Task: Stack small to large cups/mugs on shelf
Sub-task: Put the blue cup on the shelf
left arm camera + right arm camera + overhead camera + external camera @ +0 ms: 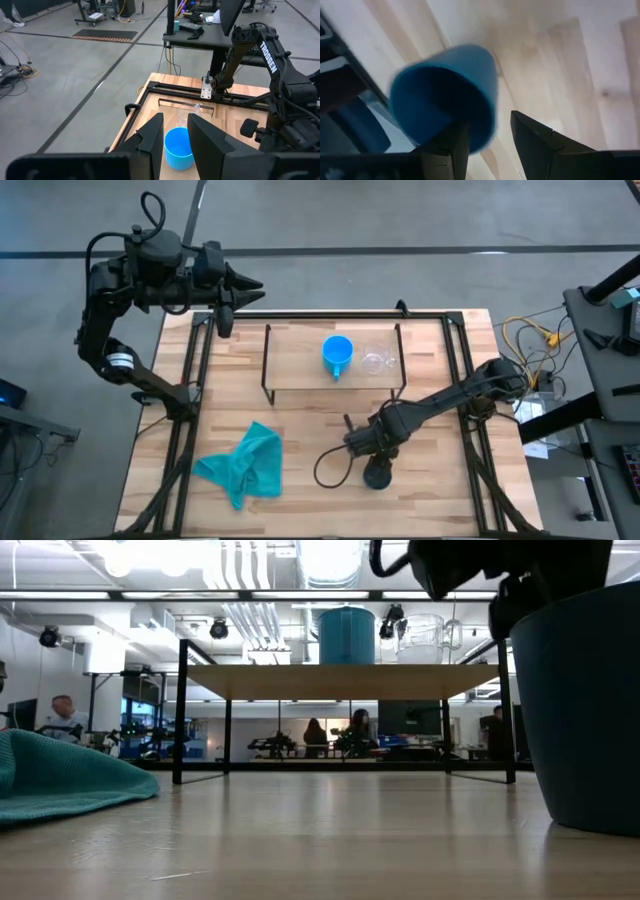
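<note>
The shelf [300, 375] stands at the table's far middle. On its wood plank [340, 680] stand the bright blue mug [337, 355] [347, 635] [179, 147] and, to its right, the clear mug [375, 362] [425, 638]. The dark teal-black cup [378, 475] [580, 710] [445, 95] stands upright on the table near the front. My right gripper [362, 444] [490, 145] is open just above it, one finger over the cup's mouth and one outside its wall. My left gripper [238, 290] [176, 137] is open, raised beyond the table's far left corner. My right gripper comes down at the dark cup's rim [482, 132] from above, with the wall between its open fingers [445, 150]. Whether a finger touches the rim, I cannot tell. The cup's base rests on the table [590, 825].
A teal cloth [245, 465] [60, 775] lies crumpled at the near left of the table. A black cable loop [328, 468] hangs by the right wrist. Bare wood lies between cloth, cup and shelf. People sit in the room far behind the table.
</note>
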{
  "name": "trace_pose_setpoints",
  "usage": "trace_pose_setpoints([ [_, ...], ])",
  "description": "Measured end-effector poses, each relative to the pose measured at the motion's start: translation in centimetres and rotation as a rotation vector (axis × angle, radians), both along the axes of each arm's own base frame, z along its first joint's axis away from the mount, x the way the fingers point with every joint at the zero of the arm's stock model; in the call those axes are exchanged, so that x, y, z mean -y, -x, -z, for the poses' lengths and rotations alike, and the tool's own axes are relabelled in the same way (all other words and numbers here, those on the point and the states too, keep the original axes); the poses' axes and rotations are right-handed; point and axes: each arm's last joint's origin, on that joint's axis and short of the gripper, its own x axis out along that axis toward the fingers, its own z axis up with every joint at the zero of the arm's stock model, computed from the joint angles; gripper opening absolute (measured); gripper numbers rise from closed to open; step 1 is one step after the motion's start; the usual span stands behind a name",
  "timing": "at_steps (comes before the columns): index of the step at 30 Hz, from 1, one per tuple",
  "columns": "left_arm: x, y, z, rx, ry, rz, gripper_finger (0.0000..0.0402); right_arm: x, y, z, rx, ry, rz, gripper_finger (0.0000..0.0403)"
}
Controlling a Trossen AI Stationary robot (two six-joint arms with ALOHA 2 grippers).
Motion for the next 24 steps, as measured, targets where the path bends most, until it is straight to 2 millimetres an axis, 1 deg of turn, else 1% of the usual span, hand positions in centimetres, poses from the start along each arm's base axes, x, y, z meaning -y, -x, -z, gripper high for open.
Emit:
trace_pose_setpoints([
  [5,0.0,0.0,0.0,0.0,0.0,0.0,0.0076,-0.3,-0.6,0.3,0.041,-0.015,-0.006,0.0137],
  [10,0.0,0.0,0.0,0.001,0.0,0.0,0.0076,-0.5,-1.3,2.4,0.003,0.005,-0.061,0.0133],
  [13,0.0,0.0,0.0,0.0,0.0,0.0,0.0076,-0.7,-1.6,3.5,-0.01,0.008,-0.094,0.0112],
  [16,0.0,0.0,0.0,0.0,0.0,0.0,0.0076,-0.7,-1.7,3.9,-0.019,0.007,-0.103,0.0068],
  [18,0.0,0.0,0.0,0.0,0.0,0.0,0.0076,-0.6,-1.7,3.8,-0.015,0.006,-0.101,0.0032],
  [19,0.0,0.0,0.0,0.0,0.0,0.0,0.0076,-0.6,-1.7,3.5,-0.008,0.003,-0.103,0.002],
  [24,0.0,0.0,0.0,0.0,0.0,0.0,0.0076,-0.2,-1.2,0.7,0.065,-0.023,-0.077,0.001],
])
